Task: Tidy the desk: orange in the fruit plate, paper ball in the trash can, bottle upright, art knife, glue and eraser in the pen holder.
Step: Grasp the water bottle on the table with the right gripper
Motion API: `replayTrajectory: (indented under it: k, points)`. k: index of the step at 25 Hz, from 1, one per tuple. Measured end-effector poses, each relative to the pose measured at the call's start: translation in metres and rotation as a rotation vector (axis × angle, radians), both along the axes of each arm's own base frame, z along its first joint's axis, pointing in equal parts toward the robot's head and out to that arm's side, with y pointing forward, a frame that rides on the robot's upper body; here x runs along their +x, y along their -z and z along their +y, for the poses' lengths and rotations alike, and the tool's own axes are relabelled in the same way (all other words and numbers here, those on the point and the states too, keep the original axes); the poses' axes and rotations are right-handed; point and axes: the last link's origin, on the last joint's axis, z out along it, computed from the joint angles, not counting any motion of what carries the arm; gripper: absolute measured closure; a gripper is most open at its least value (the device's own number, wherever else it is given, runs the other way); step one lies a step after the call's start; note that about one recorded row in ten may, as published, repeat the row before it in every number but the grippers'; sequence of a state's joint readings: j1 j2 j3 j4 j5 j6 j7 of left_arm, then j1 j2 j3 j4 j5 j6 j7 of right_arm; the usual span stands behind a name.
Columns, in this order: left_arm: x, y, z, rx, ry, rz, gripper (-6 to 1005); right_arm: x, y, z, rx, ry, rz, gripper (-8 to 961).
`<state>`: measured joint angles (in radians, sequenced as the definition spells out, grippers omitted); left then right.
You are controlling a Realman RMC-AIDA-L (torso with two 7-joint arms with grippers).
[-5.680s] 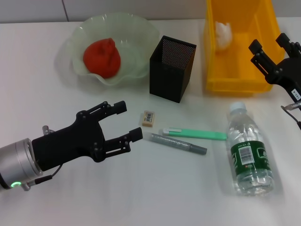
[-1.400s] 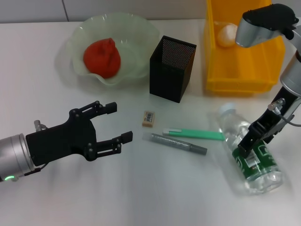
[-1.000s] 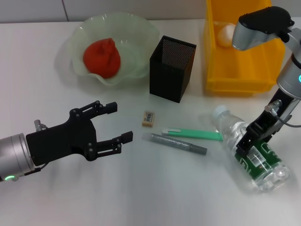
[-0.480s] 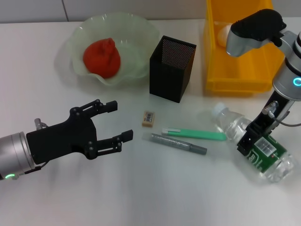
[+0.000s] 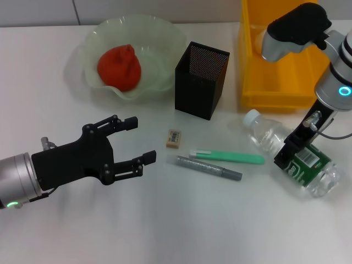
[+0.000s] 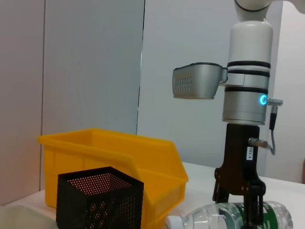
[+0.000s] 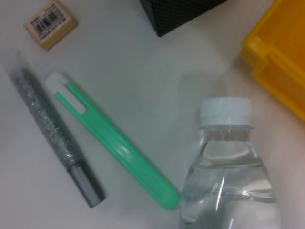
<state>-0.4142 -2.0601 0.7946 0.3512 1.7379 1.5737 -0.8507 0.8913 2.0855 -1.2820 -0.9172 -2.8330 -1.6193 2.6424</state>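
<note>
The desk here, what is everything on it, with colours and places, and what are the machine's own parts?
orange: one, red-orange, in the fruit plate.
fruit plate: one, pale green, far left.
pen holder: one, black mesh, centre back.
trash can: one, yellow, far right.
eraser: one, beige, before the pen holder.
green pen-shaped tool: one, centre.
silver glitter tube: one, beside it.
bottle: one, clear, green label, lying at right.
left gripper: black, open, hovering near left.
right gripper: black, shut on the bottle.

orange (image 5: 119,67) in fruit plate (image 5: 159,33) — pen holder (image 5: 201,80) right of it — eraser (image 5: 174,138) in front
</note>
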Motion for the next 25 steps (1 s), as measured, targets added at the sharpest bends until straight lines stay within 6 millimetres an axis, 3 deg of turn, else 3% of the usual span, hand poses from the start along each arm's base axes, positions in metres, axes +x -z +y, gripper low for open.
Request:
replayTrajectory:
  k: [25]
  points:
    - [0.0018, -0.0015, 0.0025, 0.000, 0.006, -0.002, 168, 0.0078, -0.0020, -0.0008, 0.008, -0.080, 0.002, 144]
